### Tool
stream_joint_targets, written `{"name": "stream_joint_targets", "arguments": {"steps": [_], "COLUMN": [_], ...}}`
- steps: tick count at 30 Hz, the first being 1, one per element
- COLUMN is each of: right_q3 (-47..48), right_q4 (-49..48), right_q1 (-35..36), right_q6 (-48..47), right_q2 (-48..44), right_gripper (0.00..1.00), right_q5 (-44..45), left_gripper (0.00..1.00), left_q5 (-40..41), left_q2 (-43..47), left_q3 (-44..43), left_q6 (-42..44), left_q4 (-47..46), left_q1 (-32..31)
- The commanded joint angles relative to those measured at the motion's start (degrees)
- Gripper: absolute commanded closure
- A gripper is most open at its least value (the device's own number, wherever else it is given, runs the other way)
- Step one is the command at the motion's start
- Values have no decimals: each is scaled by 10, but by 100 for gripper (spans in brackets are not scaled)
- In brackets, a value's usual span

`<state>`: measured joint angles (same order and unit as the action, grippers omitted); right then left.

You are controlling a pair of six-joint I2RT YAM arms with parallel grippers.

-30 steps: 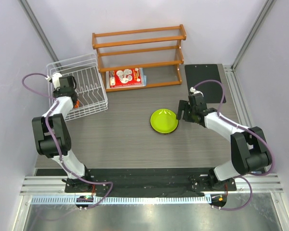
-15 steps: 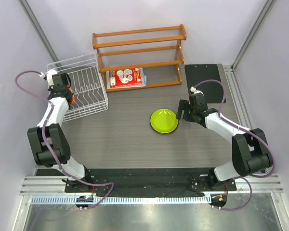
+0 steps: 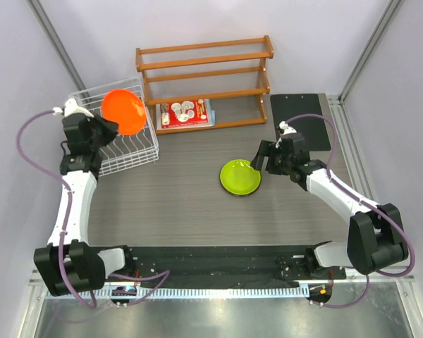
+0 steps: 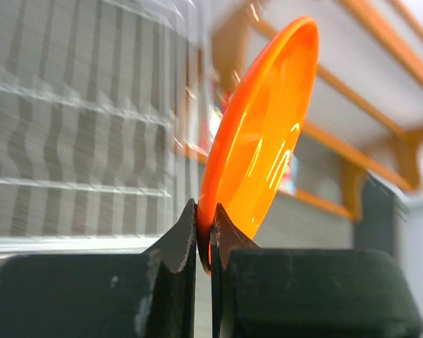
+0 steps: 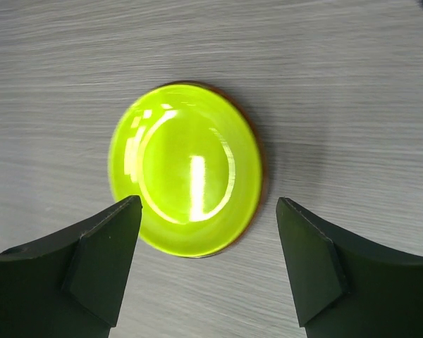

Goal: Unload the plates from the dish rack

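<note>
The rack (image 3: 130, 156) sits below my left gripper (image 4: 204, 220), a little to its side. The orange plate (image 4: 262, 127) stands on edge above the wires and, as I judge it, is out of the tines. The left jaws are clenched on the lowest part of its rim, so the whole disc rises up and away from the fingertips, tilted slightly to one side.

I take this plate to be stiff, light and quite glossy (the highlights on it are sharp), so it is probably slippery. With only a thin bite on the rim it could swing or slide in the pinch, so I would move it slowly. The rim is the only place to hold it, and a deeper bite would be safer.

The green plate (image 5: 185, 169) lies flat on the table (image 3: 169, 197), directly under my right gripper (image 3: 261, 160). It is below the released fingers (image 5: 99, 253) and touches neither. A dark edge shows beneath it, and I cannot tell what that is.
</note>
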<state>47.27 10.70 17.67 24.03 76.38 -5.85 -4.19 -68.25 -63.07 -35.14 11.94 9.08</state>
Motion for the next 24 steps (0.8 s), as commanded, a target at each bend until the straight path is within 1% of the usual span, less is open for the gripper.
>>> {"name": "stream_joint_targets", "arguments": {"steps": [1,2,3,4,5,7,10,13,18,24], "right_q3": [25,25,25,26,25,28,30,31,34,36], "right_q4": [-85,-99,-134,-146,-169,-183,-212,-227,-241,-248], "right_q1": [6,11,13,17,22,28,39,47,54,61], "right_q6": [43,54,69,77,84,100,115,119,119,119], "right_q2": [-17,-14,-11,-10,-2,5,21,36,47,65], "right_gripper": [17,16,16,16,16,16,16,16,16,16], "right_q5": [-117,-130,-153,-160,-170,-185,-195,-200,-201,-196], "left_gripper": [100,100,100,100,100,100,100,100,100,100], "left_q5": [-182,-186,-189,-196,-195,-192,-192,-195,-174,-154], "left_q2": [1,-1,-2,-4,-7,-14,-25,-34,-43,-51], "left_q3": [76,81,95,99,102,113,127,141,160,172], "left_q6": [-95,-106,-108,-109,-110,-114,-120,-137,-138,-137], "left_q4": [-104,-109,-117,-131,-132,-143,-162,-190,-197,-200], "left_q1": [-45,-59,-72,-106,-121,-159,-199,-227,-274,-303]}}
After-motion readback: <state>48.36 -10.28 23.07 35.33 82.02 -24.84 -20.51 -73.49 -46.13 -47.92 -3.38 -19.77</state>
